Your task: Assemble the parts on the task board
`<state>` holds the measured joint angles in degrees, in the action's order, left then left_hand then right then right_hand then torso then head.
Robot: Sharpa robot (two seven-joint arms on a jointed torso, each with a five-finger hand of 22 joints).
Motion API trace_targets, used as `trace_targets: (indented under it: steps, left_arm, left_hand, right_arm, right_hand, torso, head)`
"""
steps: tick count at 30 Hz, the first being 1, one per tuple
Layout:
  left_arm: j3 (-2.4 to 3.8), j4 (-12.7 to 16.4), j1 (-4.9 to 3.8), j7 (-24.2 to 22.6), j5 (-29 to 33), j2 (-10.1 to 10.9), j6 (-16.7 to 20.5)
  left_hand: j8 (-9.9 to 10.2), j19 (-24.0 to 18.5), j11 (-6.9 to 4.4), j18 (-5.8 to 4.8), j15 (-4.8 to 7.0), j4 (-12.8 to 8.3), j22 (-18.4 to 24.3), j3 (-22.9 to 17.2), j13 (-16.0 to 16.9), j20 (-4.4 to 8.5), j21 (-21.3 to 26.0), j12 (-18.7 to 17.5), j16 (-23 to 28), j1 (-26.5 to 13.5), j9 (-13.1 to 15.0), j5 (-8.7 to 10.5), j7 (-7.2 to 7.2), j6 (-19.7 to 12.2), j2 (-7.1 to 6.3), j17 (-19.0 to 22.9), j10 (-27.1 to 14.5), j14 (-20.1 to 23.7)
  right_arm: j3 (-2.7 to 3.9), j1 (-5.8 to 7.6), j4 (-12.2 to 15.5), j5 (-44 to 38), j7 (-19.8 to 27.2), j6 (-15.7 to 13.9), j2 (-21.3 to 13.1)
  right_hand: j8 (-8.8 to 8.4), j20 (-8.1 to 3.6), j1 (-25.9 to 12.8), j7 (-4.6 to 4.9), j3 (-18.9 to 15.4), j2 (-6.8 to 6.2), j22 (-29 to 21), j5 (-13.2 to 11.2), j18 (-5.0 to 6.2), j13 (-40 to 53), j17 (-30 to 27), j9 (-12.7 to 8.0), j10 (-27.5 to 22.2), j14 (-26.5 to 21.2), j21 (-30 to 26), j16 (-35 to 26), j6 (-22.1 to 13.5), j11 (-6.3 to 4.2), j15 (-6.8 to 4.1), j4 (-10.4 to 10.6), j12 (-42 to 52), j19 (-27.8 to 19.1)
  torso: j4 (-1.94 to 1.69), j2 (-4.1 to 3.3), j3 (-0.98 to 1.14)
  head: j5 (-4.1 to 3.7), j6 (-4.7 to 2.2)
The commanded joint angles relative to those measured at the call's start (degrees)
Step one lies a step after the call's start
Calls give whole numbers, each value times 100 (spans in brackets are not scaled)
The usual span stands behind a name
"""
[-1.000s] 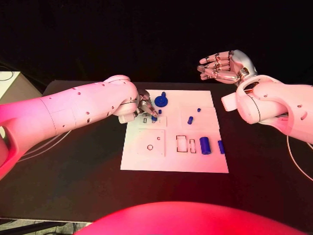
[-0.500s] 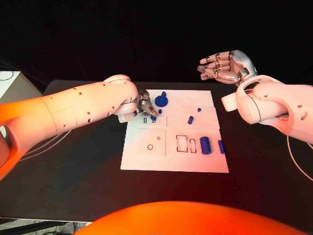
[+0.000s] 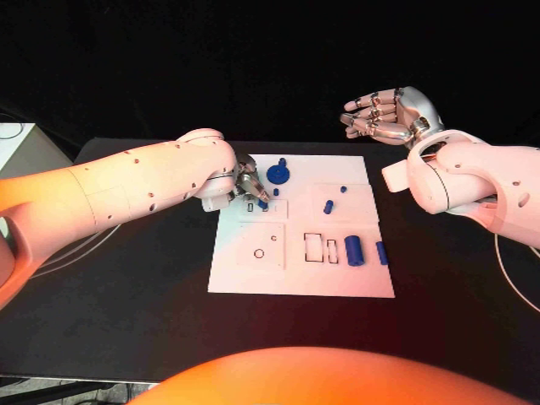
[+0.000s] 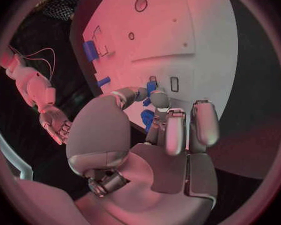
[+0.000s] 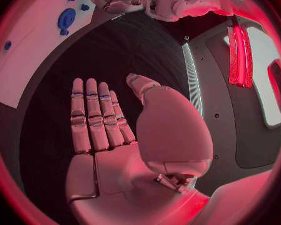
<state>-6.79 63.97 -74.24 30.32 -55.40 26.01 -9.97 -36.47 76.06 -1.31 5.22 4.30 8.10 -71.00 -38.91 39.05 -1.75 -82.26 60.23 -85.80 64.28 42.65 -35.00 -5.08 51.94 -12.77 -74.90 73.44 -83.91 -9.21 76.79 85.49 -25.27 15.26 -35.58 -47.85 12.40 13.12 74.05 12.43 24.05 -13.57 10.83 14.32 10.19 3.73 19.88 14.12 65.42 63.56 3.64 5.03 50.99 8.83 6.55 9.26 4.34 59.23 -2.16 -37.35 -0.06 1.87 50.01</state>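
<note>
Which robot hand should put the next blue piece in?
Probably left. The left hand is over the task board, pinching a small blue part. The right hand hangs beyond the board, holding nothing.

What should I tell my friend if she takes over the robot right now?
Left hand: its fingers pinch a small blue part over the small slots near the task board's far left.
Right hand: raised beyond the board, holding nothing; fingers straight in its wrist view.
On the board: blue round part at the far edge, small blue pieces mid-right, blue cylinder at the right.
Done: can't tell which parts are seated.
Left: place the held part, then the rest.
</note>
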Motion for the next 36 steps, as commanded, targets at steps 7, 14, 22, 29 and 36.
trace_targets:
  steps: [7,14,22,29,36]
  left_arm:
    - [-1,19,3,40,14,2,-241]
    - [-1,12,3,48,15,-3,-293]
    - [-1,4,3,50,15,-10,-335]
    - [-1,-1,3,49,15,-20,-366]
    - [-2,-39,3,69,11,-52,-469]
  left_hand:
    - [-16,34,-19,-90,42,-1015,-9,-970,5,0,-17,14,-40,17,56,-32,208,237,65,-586,16,-387]
    - [-16,34,-19,-90,42,-1015,-9,-970,5,0,-17,14,-40,17,56,-32,208,237,65,-586,16,-387]
    - [-17,34,-20,-90,44,-1021,-10,-974,-12,2,-18,3,-40,17,60,-40,209,239,61,-585,13,-386]
    - [-16,35,-21,-90,45,-1027,-12,-977,-16,3,-20,-1,-38,18,63,-45,210,240,58,-580,13,-385]
    - [-16,35,-21,-90,45,-1027,-12,-977,-16,3,-20,-1,-38,18,63,-45,210,240,58,-580,13,-385]
  right_arm:
    - [1,-3,3,-17,39,84,5]
    - [1,-3,2,-17,37,87,6]
    - [1,-3,1,-16,38,89,7]
    - [1,-3,-1,-16,38,91,10]
    - [1,-4,-8,-16,37,93,18]
  right_hand:
    - [-23,5,-26,47,-8,49,-11,19,38,-7,-10,-8,4,-14,1,-25,8,40,25,-36,-26,-33]
    - [-23,5,-26,47,-8,49,-11,19,38,-7,-10,-8,4,-14,1,-25,8,40,25,-36,-26,-33]
    - [-23,5,-26,47,-8,49,-11,19,38,-7,-10,-8,4,-14,1,-25,8,40,25,-36,-26,-33]
    - [-23,5,-26,47,-8,49,-11,19,38,-7,-10,-8,4,-14,1,-25,8,40,25,-36,-26,-33]
    - [-23,5,-26,47,-8,49,-11,19,38,-7,-10,-8,4,-14,1,-25,8,40,25,-36,-26,-33]
  torso:
    - [-1,-1,2]
    - [0,3,1]
    - [-1,0,0]
    - [-1,-3,-3]
    - [-3,-2,3]
  head:
    - [-3,-1]
    - [-1,-1]
    - [0,-1]
    - [2,-1]
    - [7,-1]
